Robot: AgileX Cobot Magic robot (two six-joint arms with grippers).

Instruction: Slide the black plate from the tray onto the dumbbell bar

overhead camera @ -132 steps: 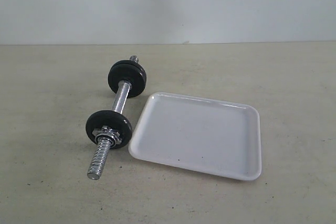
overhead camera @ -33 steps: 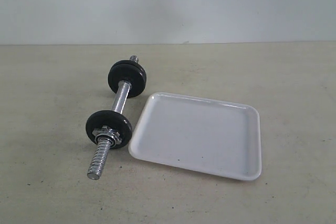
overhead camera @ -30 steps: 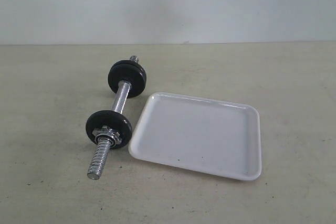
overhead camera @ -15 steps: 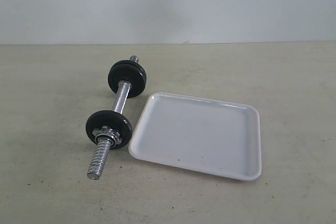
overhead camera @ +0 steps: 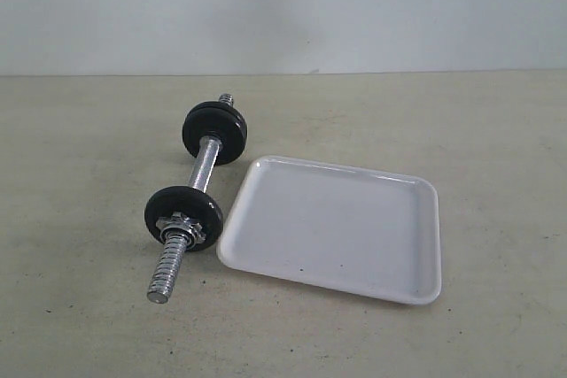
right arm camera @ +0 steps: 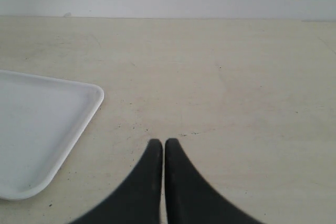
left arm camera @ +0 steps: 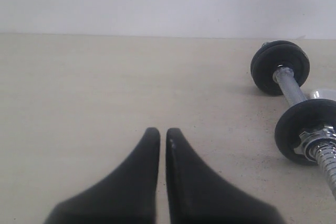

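Note:
The chrome dumbbell bar (overhead camera: 205, 165) lies on the table left of the white tray (overhead camera: 332, 227). Two black plates sit on the bar: one (overhead camera: 214, 132) near its far end and one (overhead camera: 183, 216) nearer the front. A metal nut (overhead camera: 182, 229) sits against the front one. Nothing lies in the tray. Neither gripper shows in the exterior view. My left gripper (left arm camera: 163, 130) is shut over bare table, with the bar (left arm camera: 292, 89) and both plates off to one side. My right gripper (right arm camera: 163, 141) is shut beside a corner of the tray (right arm camera: 37, 129).
The beige tabletop (overhead camera: 461, 130) runs back to a pale wall (overhead camera: 283, 6). The bar's threaded front end (overhead camera: 168, 267) points toward the table's front.

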